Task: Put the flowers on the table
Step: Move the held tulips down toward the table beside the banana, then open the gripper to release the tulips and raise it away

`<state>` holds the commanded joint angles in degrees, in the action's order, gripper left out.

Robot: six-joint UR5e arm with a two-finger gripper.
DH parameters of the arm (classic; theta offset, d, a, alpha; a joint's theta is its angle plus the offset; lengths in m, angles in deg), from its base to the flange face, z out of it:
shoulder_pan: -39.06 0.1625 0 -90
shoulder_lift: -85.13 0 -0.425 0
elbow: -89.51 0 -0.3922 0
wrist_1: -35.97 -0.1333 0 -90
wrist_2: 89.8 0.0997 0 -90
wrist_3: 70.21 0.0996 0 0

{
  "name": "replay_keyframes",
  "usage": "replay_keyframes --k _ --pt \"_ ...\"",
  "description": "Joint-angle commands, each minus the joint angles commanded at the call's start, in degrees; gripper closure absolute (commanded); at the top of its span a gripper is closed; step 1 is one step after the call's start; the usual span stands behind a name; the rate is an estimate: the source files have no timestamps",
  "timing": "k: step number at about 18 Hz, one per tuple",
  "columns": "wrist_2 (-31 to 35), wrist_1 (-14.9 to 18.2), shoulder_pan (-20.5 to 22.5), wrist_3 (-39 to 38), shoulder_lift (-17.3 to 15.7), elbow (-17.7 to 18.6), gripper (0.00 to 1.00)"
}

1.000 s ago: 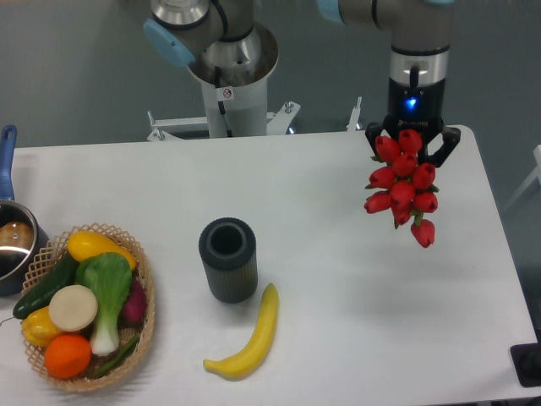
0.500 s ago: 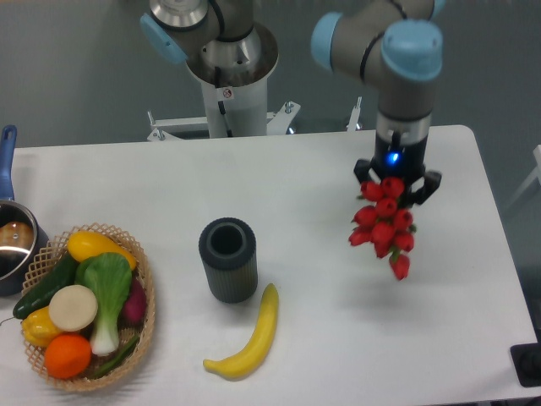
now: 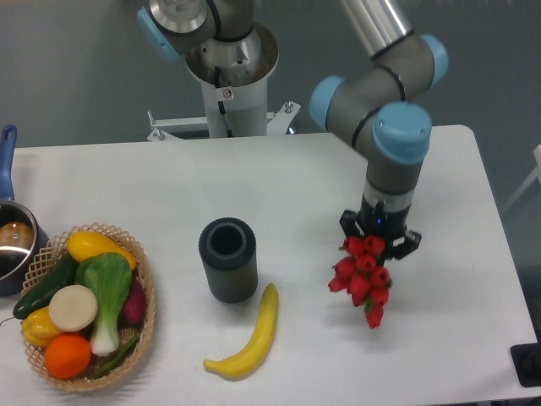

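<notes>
White surface point(image 3: 439, 338) lies bare at lower right beneath the flowers point(image 3: 362, 277), hanging buds-down, stems clamped in the hand point(image 3: 379, 240) directly above.

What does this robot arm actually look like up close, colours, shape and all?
The arm is built from smooth silver-grey tubes joined by rounded grey elbows with light blue round caps. Its wrist narrows into a black gripper with a small blue light glowing on it and two dark jaws. The arm reaches in from the upper right, its base out of view. No loose cables show on it.
</notes>
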<state>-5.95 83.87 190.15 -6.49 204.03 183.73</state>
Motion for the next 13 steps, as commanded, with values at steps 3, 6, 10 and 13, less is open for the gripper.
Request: replay_keyframes --k 3,6,10,13 --pt "0.00 -0.26 -0.18 0.00 1.06 -0.44 0.59" --pt "-0.17 -0.26 -0.09 0.26 0.89 -0.71 0.36" --pt "-0.35 -0.35 0.00 0.35 0.45 -1.06 0.04" --pt "-0.35 -0.26 0.35 0.00 -1.13 -0.97 0.00"
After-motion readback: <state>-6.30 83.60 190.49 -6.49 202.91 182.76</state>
